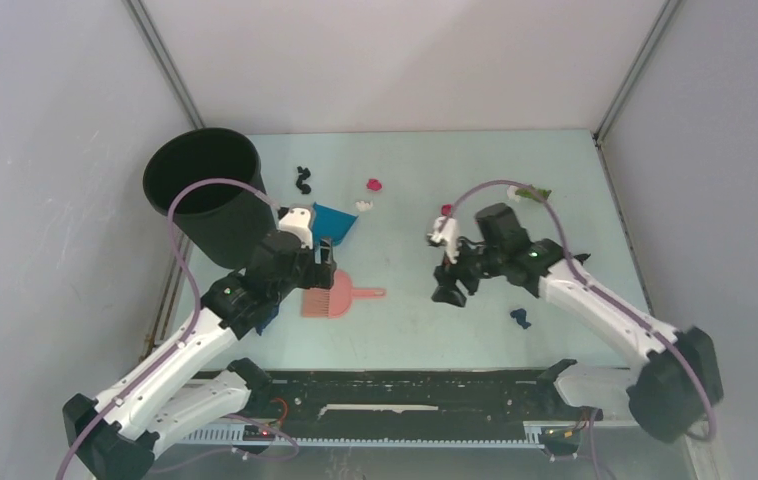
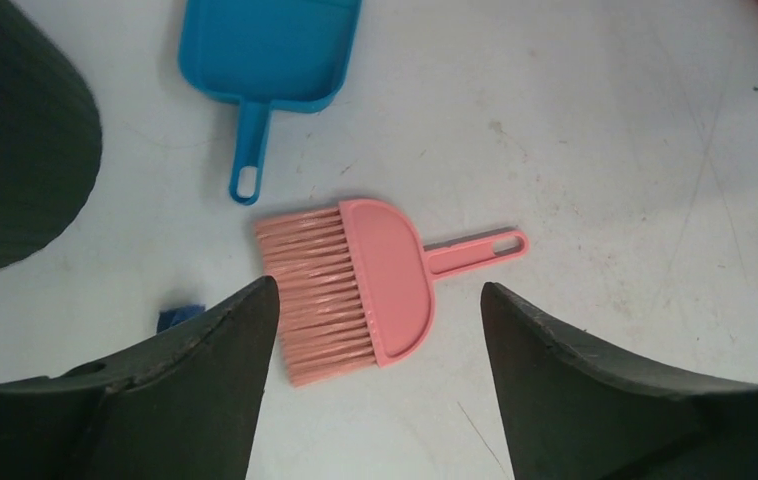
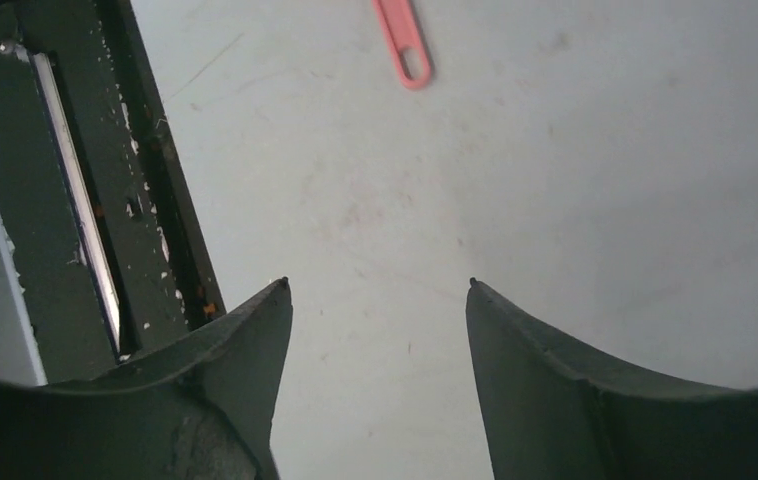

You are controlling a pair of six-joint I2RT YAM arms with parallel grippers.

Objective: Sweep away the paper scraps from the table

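The paper scraps lie scattered on the table: a black one, a pink one, a white one, a red one, a green-and-white one and a dark blue one. Another blue scrap lies by my left fingers. My left gripper is open and empty, hovering over the pink brush, which lies flat. My right gripper is open and empty above bare table, right of the brush handle tip.
A blue dustpan lies flat beyond the brush, handle toward it. A tall black bin stands at the back left. The black rail runs along the near edge, and grey-white walls enclose the table.
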